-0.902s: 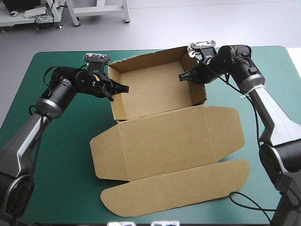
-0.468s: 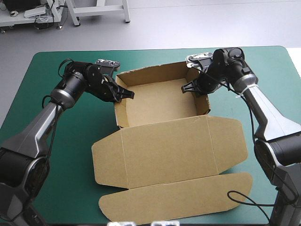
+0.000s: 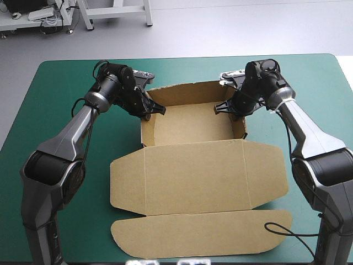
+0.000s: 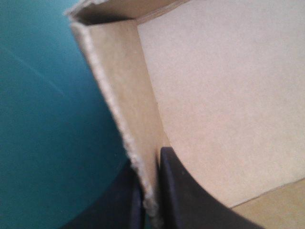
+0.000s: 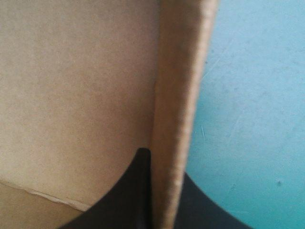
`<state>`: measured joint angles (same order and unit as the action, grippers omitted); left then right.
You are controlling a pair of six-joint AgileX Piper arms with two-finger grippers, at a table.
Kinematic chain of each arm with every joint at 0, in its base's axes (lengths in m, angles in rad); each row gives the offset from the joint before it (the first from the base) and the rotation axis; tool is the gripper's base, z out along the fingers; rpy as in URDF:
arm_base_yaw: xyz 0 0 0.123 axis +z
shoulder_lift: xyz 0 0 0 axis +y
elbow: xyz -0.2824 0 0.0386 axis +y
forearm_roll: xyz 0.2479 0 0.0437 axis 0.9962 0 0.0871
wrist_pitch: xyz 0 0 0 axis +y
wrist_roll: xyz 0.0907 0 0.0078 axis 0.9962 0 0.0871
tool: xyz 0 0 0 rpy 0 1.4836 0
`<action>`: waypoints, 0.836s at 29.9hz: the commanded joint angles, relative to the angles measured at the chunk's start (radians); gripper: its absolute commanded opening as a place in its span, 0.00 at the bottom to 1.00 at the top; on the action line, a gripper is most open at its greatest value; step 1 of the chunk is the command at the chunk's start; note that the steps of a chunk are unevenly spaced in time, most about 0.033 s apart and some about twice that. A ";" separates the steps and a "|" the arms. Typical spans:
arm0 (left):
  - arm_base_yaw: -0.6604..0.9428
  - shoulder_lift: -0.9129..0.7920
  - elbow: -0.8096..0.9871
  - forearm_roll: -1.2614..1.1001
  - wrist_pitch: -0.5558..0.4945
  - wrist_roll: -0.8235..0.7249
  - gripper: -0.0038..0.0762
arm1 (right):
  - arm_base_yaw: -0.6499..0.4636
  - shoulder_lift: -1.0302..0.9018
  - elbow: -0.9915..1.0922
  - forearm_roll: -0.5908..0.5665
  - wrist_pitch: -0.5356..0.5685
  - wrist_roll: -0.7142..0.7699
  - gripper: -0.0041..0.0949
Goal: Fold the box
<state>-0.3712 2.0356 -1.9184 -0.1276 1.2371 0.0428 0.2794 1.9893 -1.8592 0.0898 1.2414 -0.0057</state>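
In the high view we cannot see the fingertips of the left gripper (image 3: 150,110); they are hidden at the left wall of the box (image 3: 193,126), near its far corner. The tips of the right gripper (image 3: 227,107) are hidden in the same way at the right wall. The table (image 3: 66,165) is cut off along its near edge, so we see neither near corner.

In the left wrist view one wall, a far corner, part of the far wall, part of the box's floor and a bit of the lid show. The wall's frayed edge is blurred, and it half hides the outer finger. In the right wrist view the wall's edge is also soft, and the outer finger lies mostly behind it.
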 commanded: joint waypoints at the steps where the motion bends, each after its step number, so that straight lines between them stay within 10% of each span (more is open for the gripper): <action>1: -0.041 -0.032 -0.030 0.019 0.052 0.048 0.04 | 0.017 -0.032 -0.032 0.073 0.008 -0.026 0.03; 18: -0.073 -0.026 -0.026 0.064 0.053 0.036 0.06 | 0.013 -0.003 -0.031 0.055 0.008 -0.016 0.03; 25: -0.063 -0.067 -0.026 0.055 0.053 0.041 0.50 | 0.013 -0.012 -0.031 0.037 0.008 -0.020 0.39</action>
<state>-0.4251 2.0442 -1.9235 -0.0352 1.2269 0.0751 0.2806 2.0438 -1.8592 0.0836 1.2392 0.0000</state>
